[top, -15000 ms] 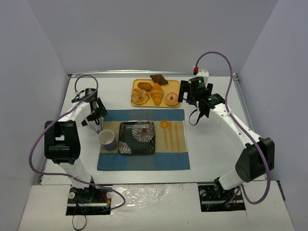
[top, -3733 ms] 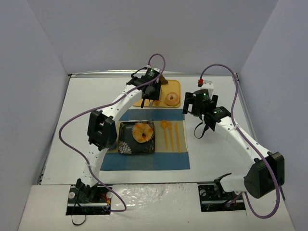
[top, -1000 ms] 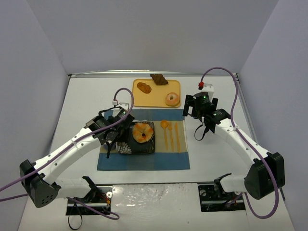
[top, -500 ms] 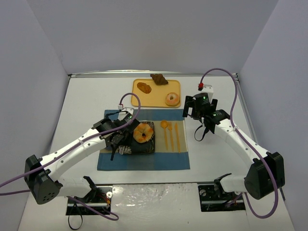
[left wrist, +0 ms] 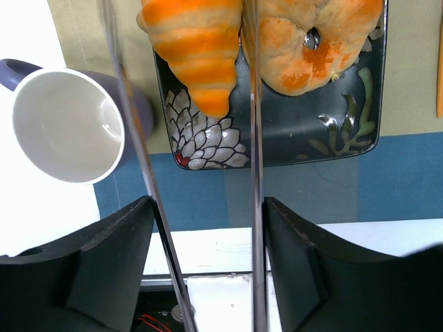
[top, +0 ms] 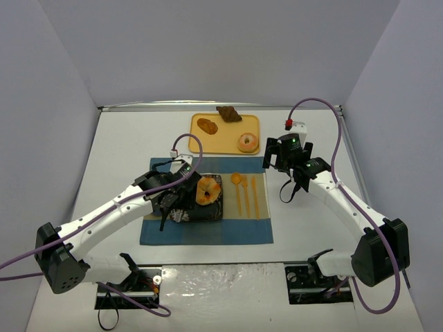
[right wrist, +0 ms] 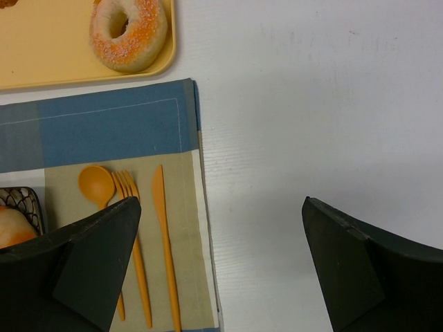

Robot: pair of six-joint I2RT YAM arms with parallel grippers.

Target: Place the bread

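Note:
My left gripper (left wrist: 206, 207) is shut on a pair of metal tongs (left wrist: 253, 138) that reach out over the dark flowered plate (left wrist: 291, 131). Between the tong tips lies an orange striped croissant (left wrist: 197, 55) on the plate. The right tong arm touches it and the left arm stands a little off it. A round orange bun (left wrist: 311, 41) lies next to the croissant on the same plate. In the top view the left gripper (top: 173, 200) covers the plate's (top: 208, 211) left side. My right gripper (right wrist: 218, 207) hangs open and empty over the table, right of the placemat.
A purple mug (left wrist: 66, 124) stands just left of the plate. Orange cutlery (top: 246, 190) lies on the blue and beige placemat (top: 208, 232). The yellow tray (top: 250, 124) at the back holds a sugared donut (top: 247, 142), a brown roll (top: 207, 126) and a dark pastry (top: 228, 113).
The left arm has carried the croissant rightwards over the plate and stopped there. The tongs have spread apart around the croissant. The right arm has stayed still.

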